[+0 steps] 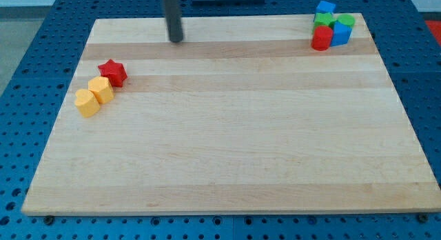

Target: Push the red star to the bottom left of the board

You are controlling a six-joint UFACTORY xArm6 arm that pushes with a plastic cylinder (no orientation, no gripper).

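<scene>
Red star (112, 72) sits by the board's (227, 164) left edge, upper half; bottom-left corner unreached. My tip (176, 39), bare, holding nothing, stands apart near the top edge.

red star (113, 72) lies flat near bench's left edge, upper half of the view. Touching a yellow block (101, 90) at its lower left.

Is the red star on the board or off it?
On: the red star lies on the board, near its left edge, touching a yellow block.
</scene>
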